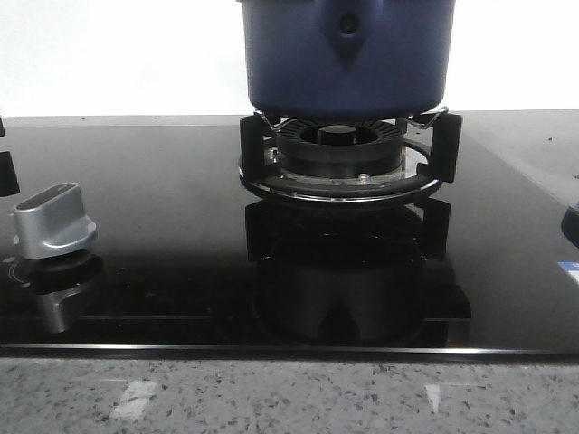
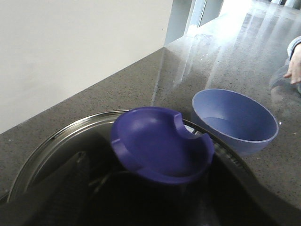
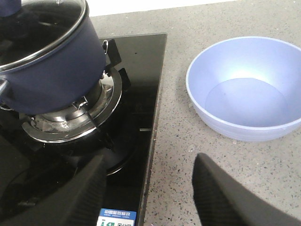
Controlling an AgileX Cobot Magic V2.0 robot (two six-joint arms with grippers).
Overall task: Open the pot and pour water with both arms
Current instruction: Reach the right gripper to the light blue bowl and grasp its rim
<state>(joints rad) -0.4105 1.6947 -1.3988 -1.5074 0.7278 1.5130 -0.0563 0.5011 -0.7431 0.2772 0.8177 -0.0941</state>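
Note:
The dark-blue pot (image 1: 348, 54) stands on the gas burner (image 1: 339, 158); it also shows in the right wrist view (image 3: 51, 75). Its glass lid (image 3: 44, 26) with a steel rim (image 2: 47, 146) lies on it. My left gripper (image 2: 149, 157) is right over the lid, with one dark finger on each side of the blue lid knob (image 2: 162, 146). A gap shows beside the left finger, so it looks open. My right gripper (image 3: 150, 160) is open and empty, low over the stove's right edge, to the right of the pot.
A light-blue bowl (image 3: 244, 94) stands on the speckled counter to the right of the stove; it also shows in the left wrist view (image 2: 235, 120). A silver stove knob (image 1: 56, 221) is at the front left. A person's hand (image 2: 294, 66) is beyond the bowl.

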